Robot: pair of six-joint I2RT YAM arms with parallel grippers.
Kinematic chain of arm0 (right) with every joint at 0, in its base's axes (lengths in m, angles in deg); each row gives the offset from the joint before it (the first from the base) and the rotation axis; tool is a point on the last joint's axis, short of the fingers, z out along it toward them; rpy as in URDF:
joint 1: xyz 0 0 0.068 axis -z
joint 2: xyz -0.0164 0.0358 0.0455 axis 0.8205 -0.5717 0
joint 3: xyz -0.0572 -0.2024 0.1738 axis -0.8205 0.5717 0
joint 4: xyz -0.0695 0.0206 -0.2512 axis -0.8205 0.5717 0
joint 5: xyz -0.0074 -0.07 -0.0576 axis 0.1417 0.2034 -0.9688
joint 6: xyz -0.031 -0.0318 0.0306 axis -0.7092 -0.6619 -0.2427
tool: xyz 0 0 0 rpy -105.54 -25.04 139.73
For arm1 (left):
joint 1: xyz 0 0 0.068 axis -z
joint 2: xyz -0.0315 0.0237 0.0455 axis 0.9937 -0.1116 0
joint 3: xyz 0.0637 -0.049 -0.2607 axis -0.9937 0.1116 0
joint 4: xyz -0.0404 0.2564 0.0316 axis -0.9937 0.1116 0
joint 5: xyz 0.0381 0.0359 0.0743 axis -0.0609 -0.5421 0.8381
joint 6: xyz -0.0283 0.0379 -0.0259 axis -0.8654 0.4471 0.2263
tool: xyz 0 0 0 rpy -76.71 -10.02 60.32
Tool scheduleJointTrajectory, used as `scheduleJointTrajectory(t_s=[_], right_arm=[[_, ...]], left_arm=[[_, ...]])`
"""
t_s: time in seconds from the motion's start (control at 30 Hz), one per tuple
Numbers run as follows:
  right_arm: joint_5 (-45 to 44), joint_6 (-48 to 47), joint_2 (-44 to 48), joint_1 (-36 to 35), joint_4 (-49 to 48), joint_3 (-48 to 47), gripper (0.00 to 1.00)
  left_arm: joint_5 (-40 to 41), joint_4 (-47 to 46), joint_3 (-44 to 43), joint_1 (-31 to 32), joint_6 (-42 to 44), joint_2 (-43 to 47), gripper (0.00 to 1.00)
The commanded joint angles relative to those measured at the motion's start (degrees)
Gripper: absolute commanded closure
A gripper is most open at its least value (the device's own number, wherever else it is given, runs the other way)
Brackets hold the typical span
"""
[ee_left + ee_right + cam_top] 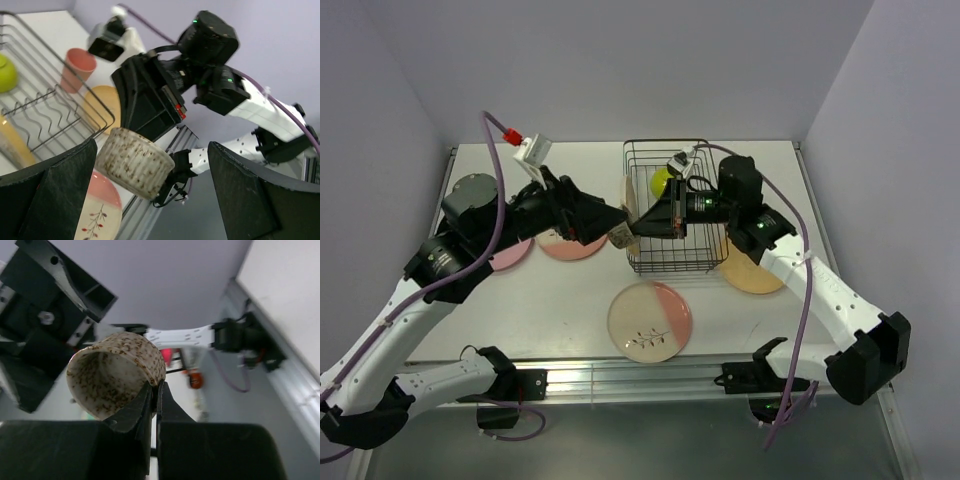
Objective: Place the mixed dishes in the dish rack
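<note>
The tiny speckled grey ceramic cup [115, 372] hangs over the tabletop's [570, 300] middle beside the black wire dish rack [666, 142]. The right claw [155, 390] pinches its rim, and the left claw [150, 167] is wide open around it. It looks light, rigid and probably chippable; grip across the wall.

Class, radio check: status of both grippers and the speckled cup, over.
Right gripper shut on rim of tiny speckled grey cup. Left gripper open, fingers flanking cup. Black wire dish rack alongside.
</note>
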Motion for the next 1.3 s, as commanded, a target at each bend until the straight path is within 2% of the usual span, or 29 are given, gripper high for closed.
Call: scheduleJointTrajectory(t_s=[0.0,0.03,0.2,0.33,0.43,0.83,1.03,1.27], right_arm=[[9.6,21.4,4.1,0.9,-24.4,4.3,1.00],[9.8,23.9,4.5,1.0,-29.3,5.1,1.00],[9.9,32.7,6.0,1.5,-36.8,7.8,1.00],[9.4,40.4,5.7,2.1,-47.2,10.3,1.00],[8.6,45.3,5.2,2.4,-52.4,11.2,1.00],[6.0,47.2,3.8,2.4,-54.5,9.0,1.00],[5.0,42.3,4.1,2.3,-48.3,8.0,1.00],[3.4,40.5,4.4,2.3,-46.4,7.5,1.00]], left_arm=[[-10.5,-14.0,1.4,-0.1,7.0,1.0,0.01],[-11.5,-15.1,1.7,-0.1,7.7,1.0,0.01],[-20.8,-18.3,1.5,-0.1,8.8,-1.5,0.01],[-24.9,-25.0,4.2,-0.1,5.1,-1.4,0.01],[-24.4,-25.5,5.5,-0.1,4.1,-1.5,0.01],[-11.8,-26.1,4.3,2.8,4.8,-1.1,0.01],[-12.2,-28.8,3.7,3.4,2.8,-2.0,0.01],[-11.2,-28.3,4.3,4.3,2.6,-2.2,0.01]])
